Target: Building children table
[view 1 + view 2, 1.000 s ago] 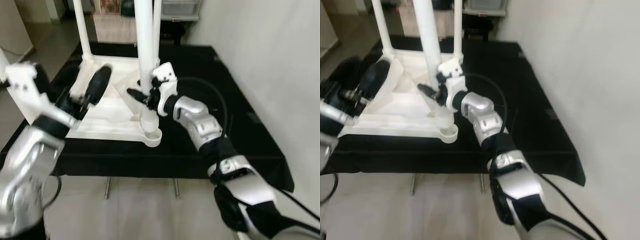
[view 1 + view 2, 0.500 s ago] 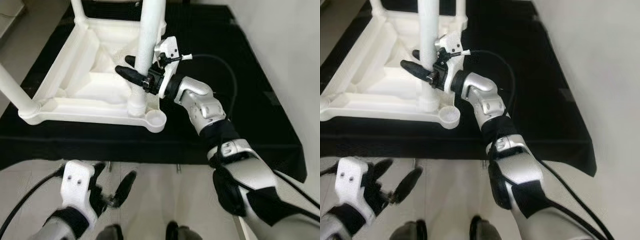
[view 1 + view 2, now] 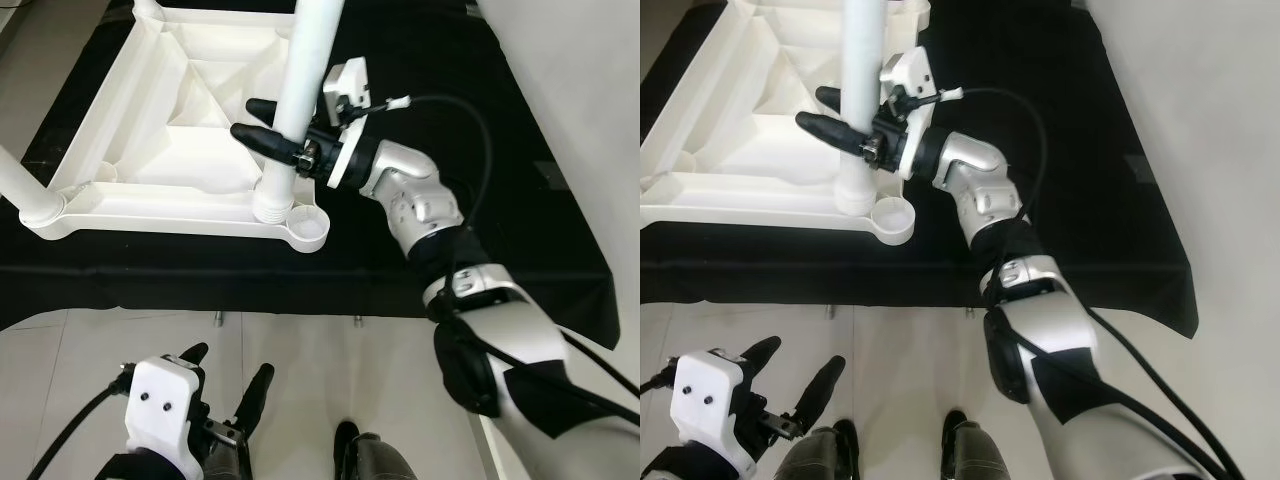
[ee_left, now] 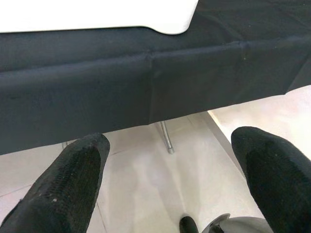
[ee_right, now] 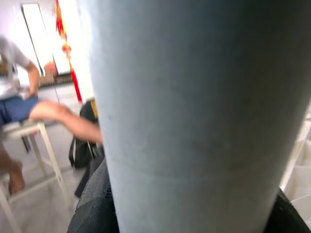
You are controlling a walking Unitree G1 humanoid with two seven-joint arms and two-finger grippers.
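The inverted white table top [image 3: 150,130] lies on the black cloth [image 3: 520,230], and the right gripper [image 3: 262,128] has its two black fingers closed around the upright white leg [image 3: 300,100] just above its corner socket. The left gripper [image 3: 225,400] hangs low over the floor tiles, fingers spread wide and holding nothing. Risk: if the leg is not fully seated, a sideways pull from the single grip could tilt it out of the socket or drag the top across the cloth; no readable brand, label or writing is visible.
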